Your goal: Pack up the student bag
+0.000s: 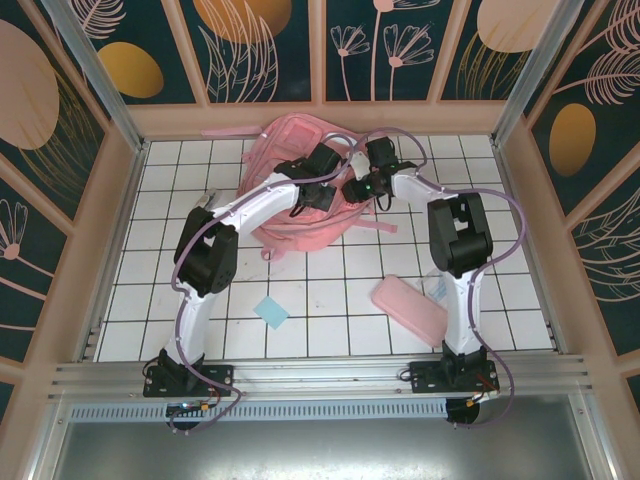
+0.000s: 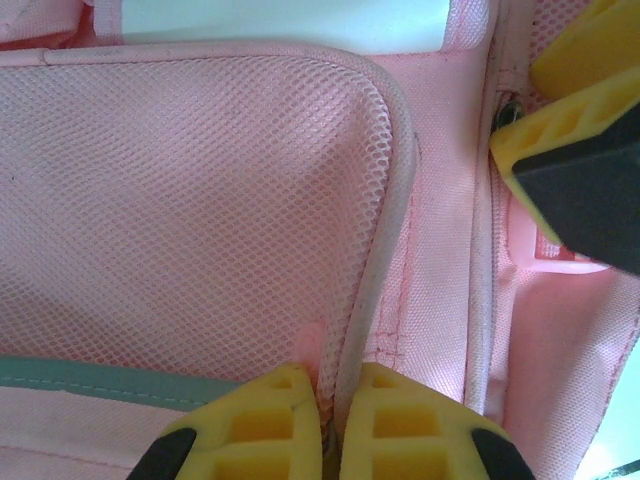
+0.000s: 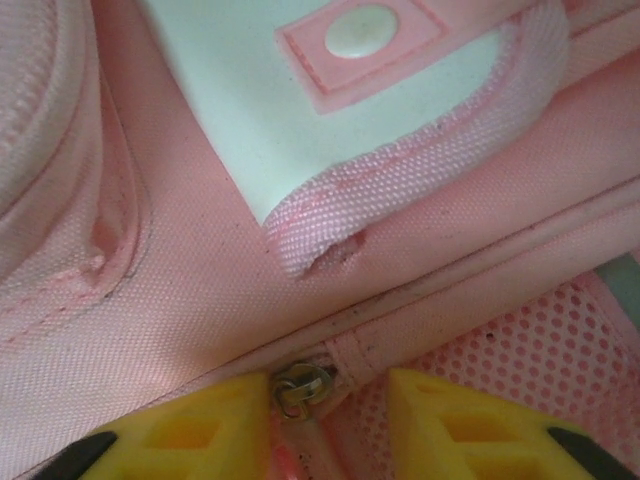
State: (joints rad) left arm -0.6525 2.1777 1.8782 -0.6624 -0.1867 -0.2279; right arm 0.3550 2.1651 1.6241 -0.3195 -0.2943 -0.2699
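So the student bag is lying in the upper middle of the overhead frame, up against the back wall, and both arms are reaching into its right-hand part. The left gripper is clamped on the piped edge of a mesh pocket, and you can see that rim squeezed tight between the yellow fingers at the bottom of the left wrist view. The bit that matters imo is the zip pull. It's sitting right between the fingers of the right gripper, bottom centre of the right wrist view, tucked against the left-hand finger. The zip seam runs away from it diagonally toward the upper right of that frame. The jaws stand a bit apart with the pull and some fabric between them, and I honestly can't tell if they're actually pinching it. The right arm is clearly the one lined up on the zip, with the left holding the fabric just beside it as an anchor, so I'd guess any pull goes along that diagonal. The pencil case is well apart from the bag, lower right on the tiles, not packed yet.
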